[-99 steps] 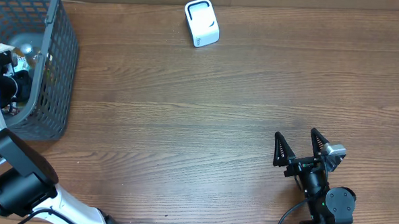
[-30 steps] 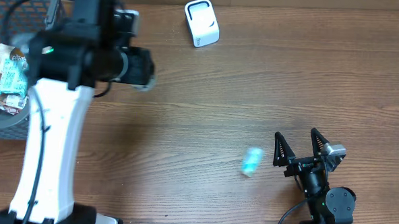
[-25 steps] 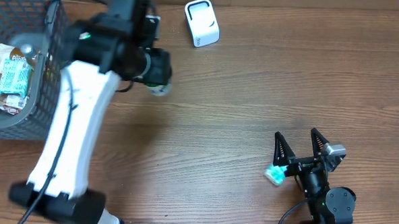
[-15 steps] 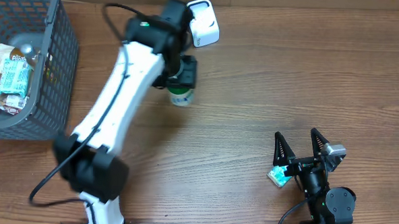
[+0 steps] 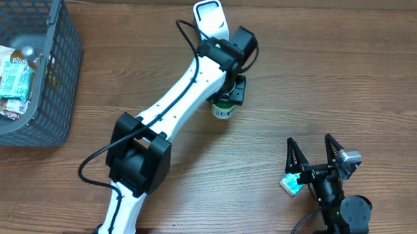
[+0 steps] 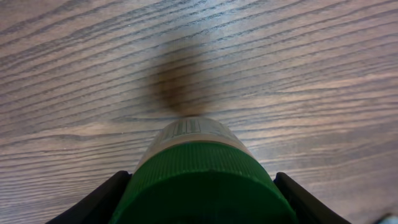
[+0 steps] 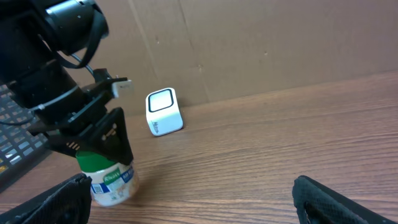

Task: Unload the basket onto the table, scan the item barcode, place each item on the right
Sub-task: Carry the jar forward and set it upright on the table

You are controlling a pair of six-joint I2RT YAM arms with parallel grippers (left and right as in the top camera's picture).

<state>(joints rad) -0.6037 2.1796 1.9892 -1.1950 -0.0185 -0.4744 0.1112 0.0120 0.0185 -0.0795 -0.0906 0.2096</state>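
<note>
The green-capped bottle [image 5: 223,110] hung in the left pincer [image 5: 228,95], which was clamped on its cap, over the middle of the desk [image 5: 351,74] and near the white scanner [image 5: 210,18]. We judged it was gripped by the top so that the label below showed freely to the scanner's window. From the right wrist the label faced that camera rather than the scanner, so some turning seemed to be called for.

We found a barcode in one view. The left wrist camera gave us only the cap and a blurred strip of barcode. From overhead the arm covered most of the bottle. Whether its base touched the wood we could not tell.

The right pincer [image 5: 314,153] sat with its fingers wide apart, empty, near the front edge. A small teal thing [image 5: 288,182] lay just beside it, too small to identify. The wire basket [image 5: 58,89] at the far left was cut off by the frame, with packets [image 5: 13,77] inside.
</note>
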